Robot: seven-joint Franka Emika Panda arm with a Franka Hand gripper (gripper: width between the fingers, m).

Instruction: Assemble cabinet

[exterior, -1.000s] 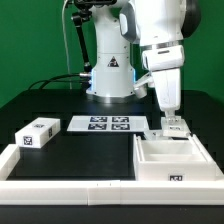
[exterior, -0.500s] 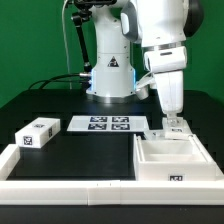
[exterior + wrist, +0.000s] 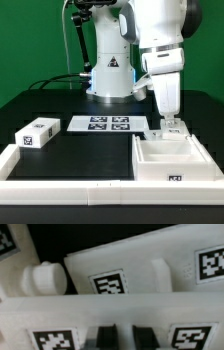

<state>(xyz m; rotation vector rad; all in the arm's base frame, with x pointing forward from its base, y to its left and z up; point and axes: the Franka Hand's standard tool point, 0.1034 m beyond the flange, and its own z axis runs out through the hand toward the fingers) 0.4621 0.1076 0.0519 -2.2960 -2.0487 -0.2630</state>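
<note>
White pieces of the cabinet lie on the black worktop [image 3: 95, 150] with the arm standing over one of them. The large box body [image 3: 155, 170] sits open side up toward the exterior view's right, just behind the long low border rail [image 3: 70, 190]. The fingers [image 3: 172, 122] point straight down just behind its far wall and grip a separate white piece. This small tagged piece sits at that wall.

The smaller block [image 3: 36, 134] rests well apart, on the exterior view's left. The marker board [image 3: 108, 124] lies between the block and the box body and a little farther back. The block's long axis runs slantwise, from the near left toward the far right of the exterior view.

In the wrist view, tagged white panels fill the frame and a round white knob [image 3: 45, 277] shows beside one of them. Two dark bars stand close together with only a thin pale strip between them. They are probably the fingertips, pinching that strip.

The coming move seems to turn on one relation. The body stands just in front of the fingers, while the loose block is a full sideways reach away toward the exterior view's left. Fetching it would likely mean turning the wrist to match the block's slanted long axis.
</note>
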